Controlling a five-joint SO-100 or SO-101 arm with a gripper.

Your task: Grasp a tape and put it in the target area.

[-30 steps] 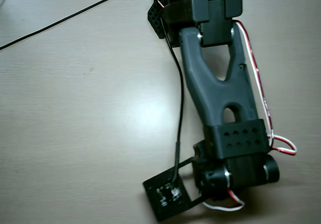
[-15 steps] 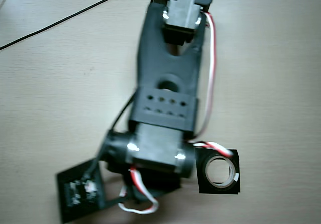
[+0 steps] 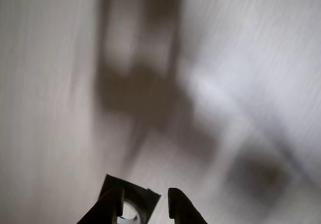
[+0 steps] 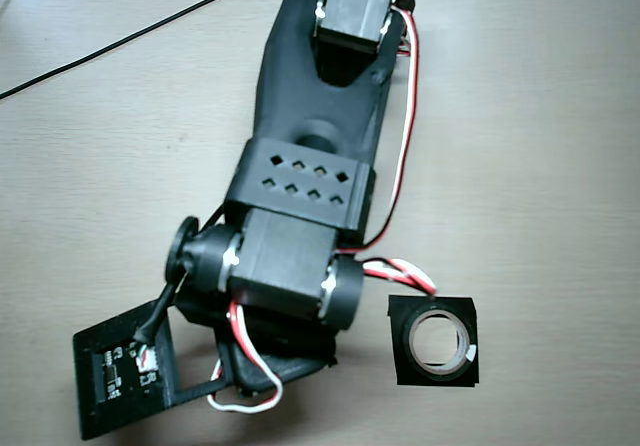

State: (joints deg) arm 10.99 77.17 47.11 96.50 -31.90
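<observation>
1. Wrist view: I see the two dark fingertips of the gripper (image 3: 145, 204) at the bottom edge, standing apart with a clear gap and nothing between them. Behind the left fingertip sits a corner of a black square pad (image 3: 134, 194) with a pale curved edge on it, which I take to be the tape. The pale wood-grain worktop (image 3: 50, 83) fills the rest, blurred and crossed by soft shadows.

2. Overhead view: the black printed arm (image 4: 310, 166), with red and white wiring, reaches down the frame from the top edge. The grey ring-shaped roll of tape (image 4: 438, 340) lies flat on the black square pad, just right of the arm's lower end and apart from it. The fingertips are hidden under the arm body here. I take the black pad to be the target area in this view.

3. Step in hand, by my judgement: retreat; the tape is already put down on the black square pad, the target area.

4. Next move: I would leave the tape where it lies and draw the arm back.
</observation>
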